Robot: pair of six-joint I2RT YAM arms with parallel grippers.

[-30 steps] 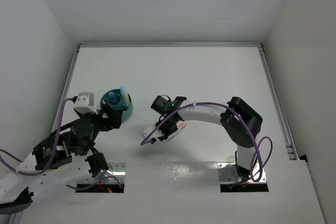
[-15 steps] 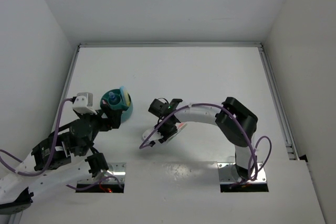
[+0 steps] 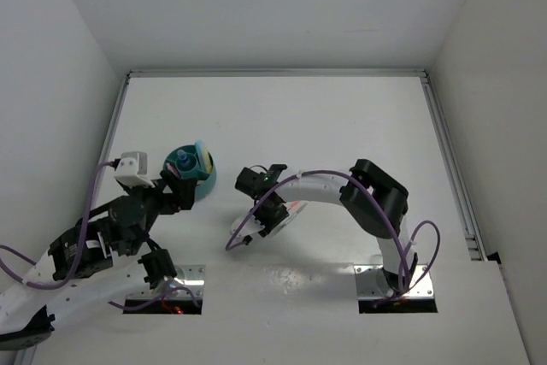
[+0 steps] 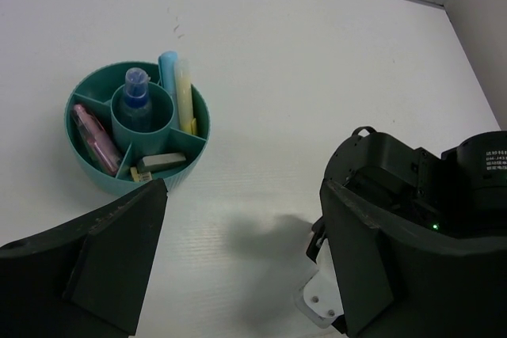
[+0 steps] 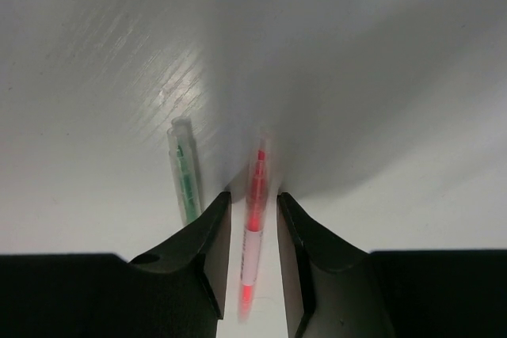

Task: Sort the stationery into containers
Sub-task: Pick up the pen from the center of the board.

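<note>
The round teal organiser (image 4: 89, 170) stands on the table, also in the top view (image 3: 208, 180). It holds a clear-blue marker (image 4: 136, 100) in its centre cup, light-blue (image 4: 168, 77) and yellow (image 4: 184, 99) sticks, a pink piece (image 4: 95, 140) and a beige eraser (image 4: 160, 161). My left gripper (image 4: 245, 263) is open and empty just nearer than it. My right gripper (image 5: 253, 203) is open, low over the table, its jaws on either side of a thin red pen (image 5: 253, 223) with small gaps. A green pen (image 5: 184, 178) lies just left of the left finger.
My right arm's wrist (image 4: 428, 195) fills the right of the left wrist view, close to my left gripper. Both grippers (image 3: 184, 190) (image 3: 273, 215) work in the near-left part of the white table, right of the left wall (image 3: 68, 108).
My right arm has moved only slightly, bringing its gripper a little lower over the red pen. My left arm has barely moved.
</note>
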